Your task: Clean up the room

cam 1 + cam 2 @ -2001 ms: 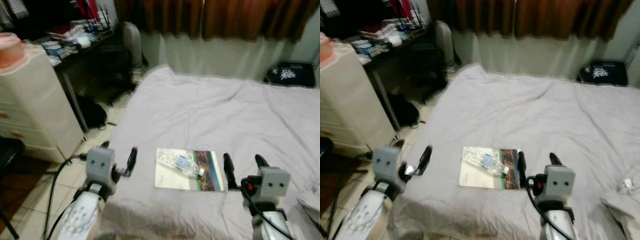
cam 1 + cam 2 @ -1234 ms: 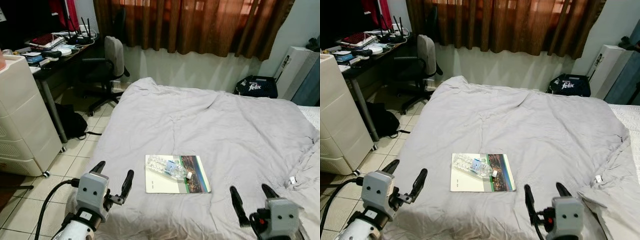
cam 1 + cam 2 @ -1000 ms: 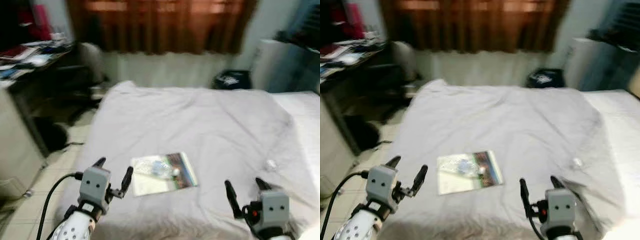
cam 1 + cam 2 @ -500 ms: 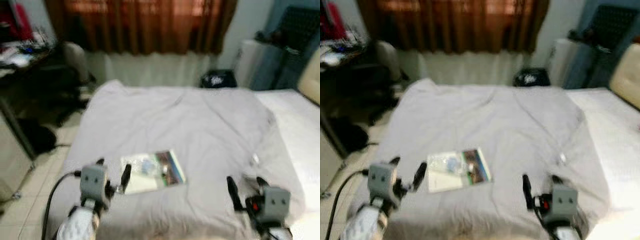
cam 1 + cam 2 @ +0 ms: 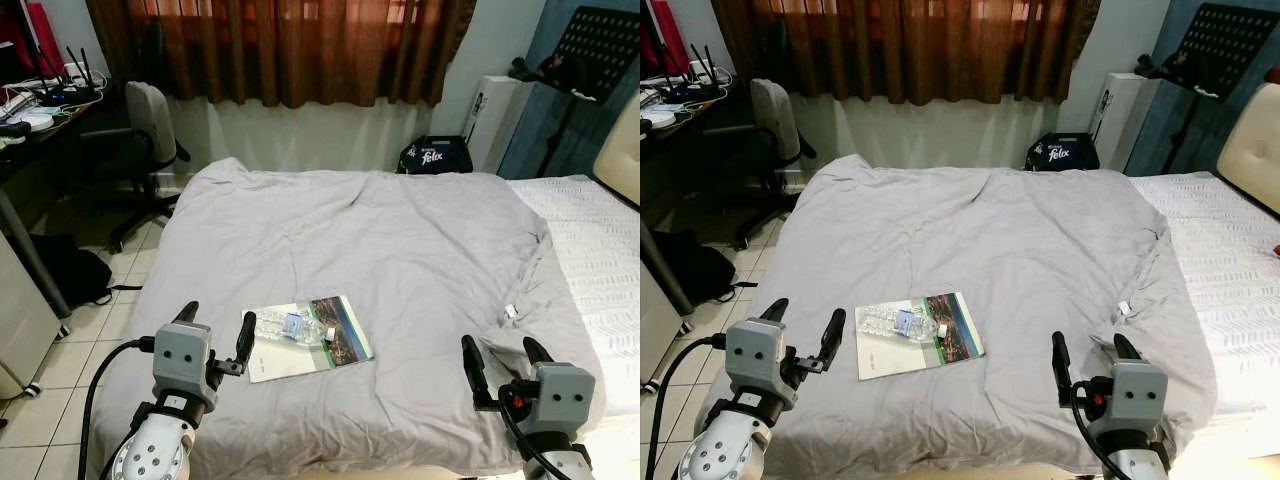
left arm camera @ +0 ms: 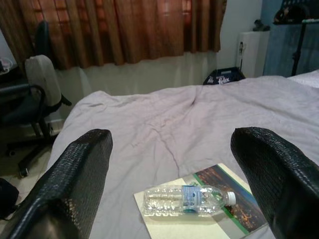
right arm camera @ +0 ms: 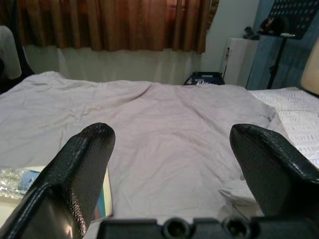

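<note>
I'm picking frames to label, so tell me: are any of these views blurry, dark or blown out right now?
Left and right eye views: sharp and evenly lit, the water bottle and book crisp. Left wrist view: the bed is clear, the near black fingers soft. Right wrist view: the same, no glare, curtains dim.

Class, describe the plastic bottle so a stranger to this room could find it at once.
Start at the bed with its grey cover. Near its foot lies a thin book. The bottle lies on its side across that book: clear, empty-looking, blue label, white cap.
</note>
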